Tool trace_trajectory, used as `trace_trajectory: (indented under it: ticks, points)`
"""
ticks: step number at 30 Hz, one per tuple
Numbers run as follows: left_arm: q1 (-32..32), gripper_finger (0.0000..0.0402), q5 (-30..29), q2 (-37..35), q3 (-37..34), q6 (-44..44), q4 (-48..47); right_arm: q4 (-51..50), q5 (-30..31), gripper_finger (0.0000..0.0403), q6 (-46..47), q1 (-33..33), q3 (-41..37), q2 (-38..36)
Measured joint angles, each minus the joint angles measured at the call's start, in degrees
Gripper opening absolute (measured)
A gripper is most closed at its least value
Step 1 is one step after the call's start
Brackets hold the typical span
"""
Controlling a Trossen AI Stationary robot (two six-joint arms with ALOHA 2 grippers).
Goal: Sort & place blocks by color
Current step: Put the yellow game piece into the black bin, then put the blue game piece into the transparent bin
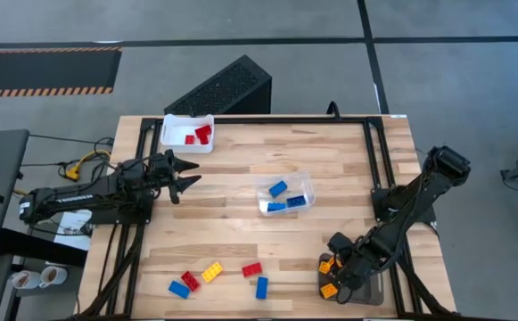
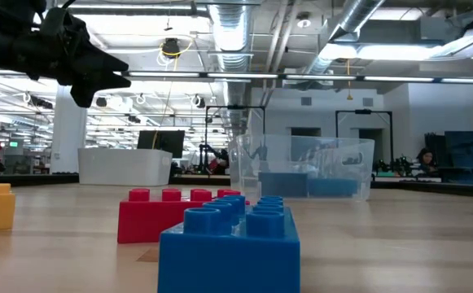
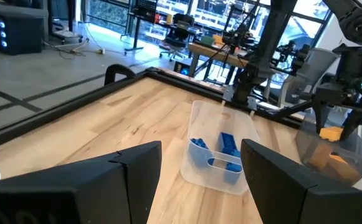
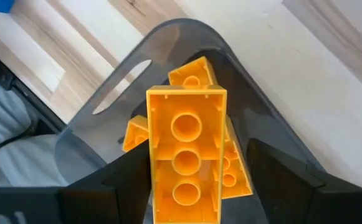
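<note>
- The right claw (image 1: 337,276) is hanging over the grey tub (image 1: 365,290) at the near right corner of the table (image 1: 330,169).
- A yellow-orange block (image 4: 185,163) is sitting between this claw's two dark fingers (image 4: 280,186), upside down with its round holes showing. The fingers are standing spread apart, and I cannot tell if they are touching the block's sides.
- More yellow-orange blocks (image 4: 193,73) are lying in the grey tub under it.
- The left claw (image 1: 180,176) is waiting up in the air over the left side of the table, with its fingers spread and nothing between them.
- The clear tub (image 1: 287,193) is sitting in the middle of the table with blue blocks (image 1: 279,188) lying inside it.
- The white tub (image 1: 185,132) is sitting at the far left of the table with red blocks (image 1: 201,135) inside.
- Loose blocks are lying on the near part of the table: a blue one (image 1: 179,289), a red one (image 1: 190,281), a yellow one (image 1: 211,272), another red one (image 1: 252,269) and another blue one (image 1: 262,287).
</note>
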Motion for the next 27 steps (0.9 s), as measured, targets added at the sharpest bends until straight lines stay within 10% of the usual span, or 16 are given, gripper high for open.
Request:
trace_trajectory:
  ticks: [27]
  points:
    - [0.0, 0.0206, 1.4, 0.0, 0.0, 0.1, 1.5, 0.8, -8.9, 0.027, -1.1, -3.4, 0.7, 0.0]
